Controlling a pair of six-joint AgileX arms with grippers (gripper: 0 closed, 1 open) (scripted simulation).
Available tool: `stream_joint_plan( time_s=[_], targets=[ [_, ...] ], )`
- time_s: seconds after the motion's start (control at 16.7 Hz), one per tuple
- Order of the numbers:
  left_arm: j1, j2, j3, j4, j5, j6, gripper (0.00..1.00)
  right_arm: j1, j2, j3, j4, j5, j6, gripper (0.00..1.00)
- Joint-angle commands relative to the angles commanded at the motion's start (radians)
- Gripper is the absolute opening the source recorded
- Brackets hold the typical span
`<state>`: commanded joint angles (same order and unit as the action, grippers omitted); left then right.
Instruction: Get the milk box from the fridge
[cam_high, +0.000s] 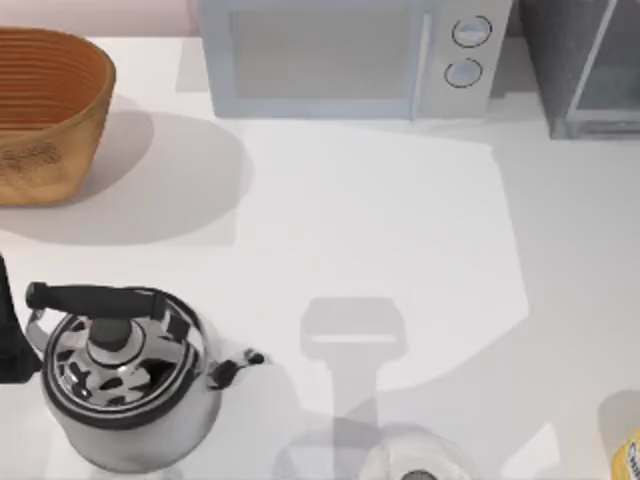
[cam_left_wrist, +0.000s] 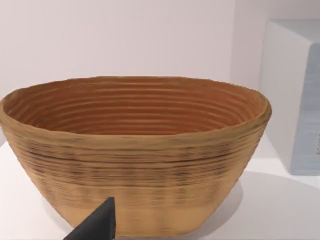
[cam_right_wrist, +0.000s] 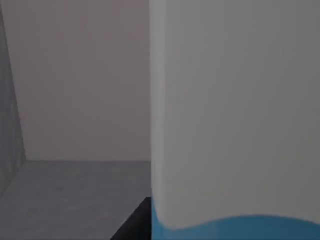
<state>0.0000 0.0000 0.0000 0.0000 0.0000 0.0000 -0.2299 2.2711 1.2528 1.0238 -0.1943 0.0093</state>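
A: Where is the right gripper sitting, and is it holding anything?

B: Its camera is looking into a grey-walled space, seemingly inside the fridge (cam_high: 585, 65) at the table's back right corner. A dark finger tip (cam_right_wrist: 135, 225) is showing just beside the milk box (cam_right_wrist: 235, 125); whether the fingers are closed on it, I cannot tell.

A: Which way is the carton lying from it?

B: Directly ahead, very close, standing upright, white face above a blue patch. The right arm is clearly the nearer 1.

A: Any writing?

B: None is readable on it.

A: The left arm?

B: Idling by the table's left edge, facing the woven basket (cam_left_wrist: 135, 150).
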Motion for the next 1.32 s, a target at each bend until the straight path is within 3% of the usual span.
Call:
stream_joint_plan(
  time_s=[0.36, 0.72, 1.32],
  targets=[
    [0.0, 0.0, 0.0, 0.0, 0.0, 0.0, 1.0, -0.002, -0.104, 0.026, -0.135, 0.0, 0.001, 0.0],
    [0.0, 0.0, 0.0, 0.0, 0.0, 0.0, 1.0, -0.003, -0.12, 0.011, -0.132, -0.004, 0.003, 0.0],
    [0.0, 0.0, 0.0, 0.0, 0.0, 0.0, 1.0, -0.057, -0.38, -0.421, 0.028, -0.06, 0.005, 0.0]
  ],
)
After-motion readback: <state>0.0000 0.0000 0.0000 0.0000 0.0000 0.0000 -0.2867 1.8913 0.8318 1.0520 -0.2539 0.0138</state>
